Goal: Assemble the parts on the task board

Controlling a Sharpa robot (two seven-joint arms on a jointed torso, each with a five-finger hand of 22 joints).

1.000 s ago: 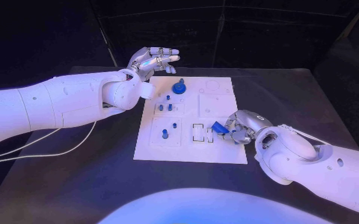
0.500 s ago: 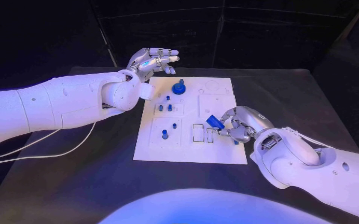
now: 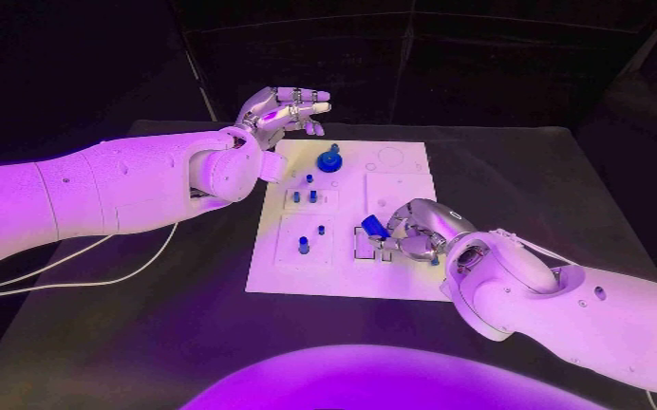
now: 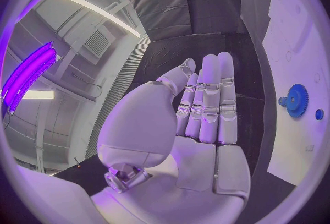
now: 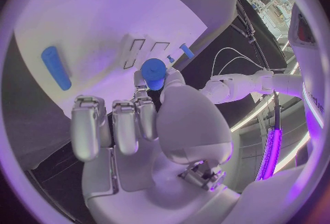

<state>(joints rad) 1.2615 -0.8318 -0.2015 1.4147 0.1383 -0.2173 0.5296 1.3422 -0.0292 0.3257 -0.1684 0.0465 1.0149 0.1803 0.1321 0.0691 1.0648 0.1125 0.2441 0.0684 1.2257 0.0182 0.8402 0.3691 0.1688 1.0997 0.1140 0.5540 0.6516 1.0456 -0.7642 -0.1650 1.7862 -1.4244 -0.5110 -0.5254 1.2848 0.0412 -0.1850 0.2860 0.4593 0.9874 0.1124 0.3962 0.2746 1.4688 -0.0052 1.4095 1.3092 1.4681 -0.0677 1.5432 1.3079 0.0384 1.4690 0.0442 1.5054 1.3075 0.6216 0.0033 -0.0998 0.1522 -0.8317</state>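
The white task board [image 3: 411,282] lies mid-table. A blue gear [image 3: 328,158] stands near its far edge, also seen in the left wrist view as the gear [image 4: 297,100]. Small blue pegs [image 3: 310,197] stand in the board's left half. My right hand [image 3: 418,230] hovers over the board's near right part and pinches a blue part [image 3: 369,228] between thumb and finger, just above two rectangular slots [image 5: 134,53]; the part [image 5: 154,72] hides the fingertip. My left hand [image 3: 281,111] is raised beyond the board's far left corner, its fingers [image 4: 209,103] straight, holding nothing.
A blue oblong part [image 5: 55,67] lies flat near the board's edge beside my right hand. White cables [image 3: 83,272] trail over the black table [image 3: 151,325] on the left. The board's far right section [image 3: 397,158] has only round recesses.
My right hand has carried the blue part leftward from just right of the rectangular slots to above them. The left hand has stayed where it was.
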